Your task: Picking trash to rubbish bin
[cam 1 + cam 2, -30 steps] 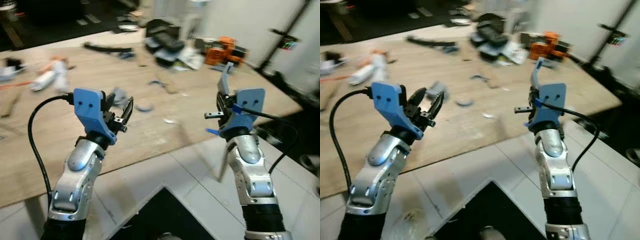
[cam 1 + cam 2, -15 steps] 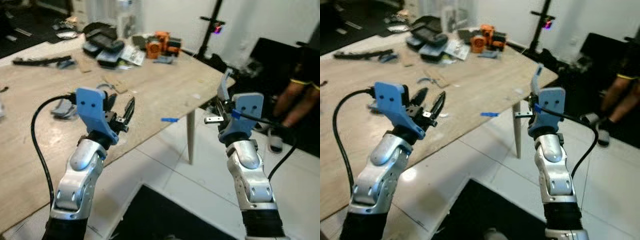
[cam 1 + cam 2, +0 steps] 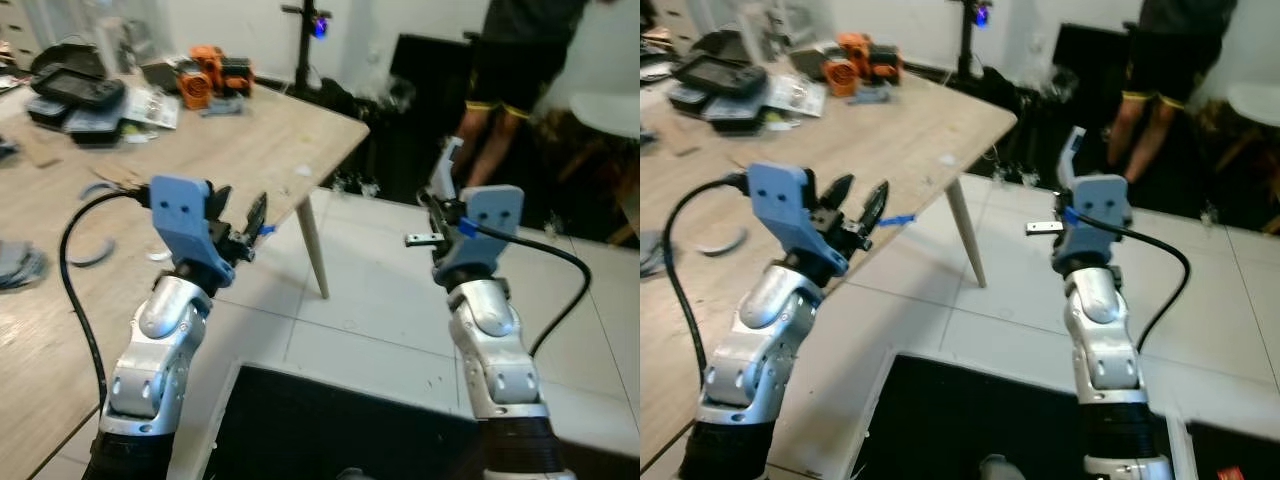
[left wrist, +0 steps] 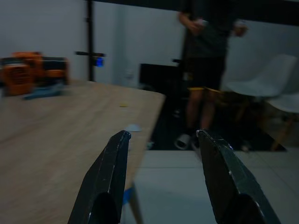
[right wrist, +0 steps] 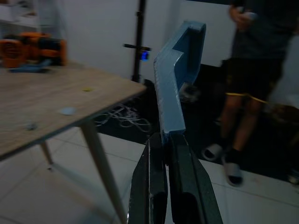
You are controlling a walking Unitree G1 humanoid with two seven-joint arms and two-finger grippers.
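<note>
My right gripper (image 5: 170, 154) is raised in front of me over the white floor tiles (image 3: 380, 300), its two black fingers (image 5: 154, 182) pressed tight on the lower end of a bent blue plastic piece (image 5: 180, 74) that stands up out of them. My left gripper (image 4: 161, 158) is raised too, fingers spread apart and holding nothing, out past the edge of the wooden table (image 3: 250, 130) near its corner. A small blue scrap (image 3: 898, 220) lies on the table edge just beyond those fingertips, partly hidden behind them. Further back on the table sit an orange tool (image 3: 205, 75), dark cases (image 3: 75, 90) and papers, too blurred to tell apart. Beyond the table corner a person (image 3: 500, 90) stands, cut off at the waist by the top of the frame, beside a white chair (image 4: 264, 84). A black mat (image 3: 330, 425) lies on the floor just below me, its near part cut off
</note>
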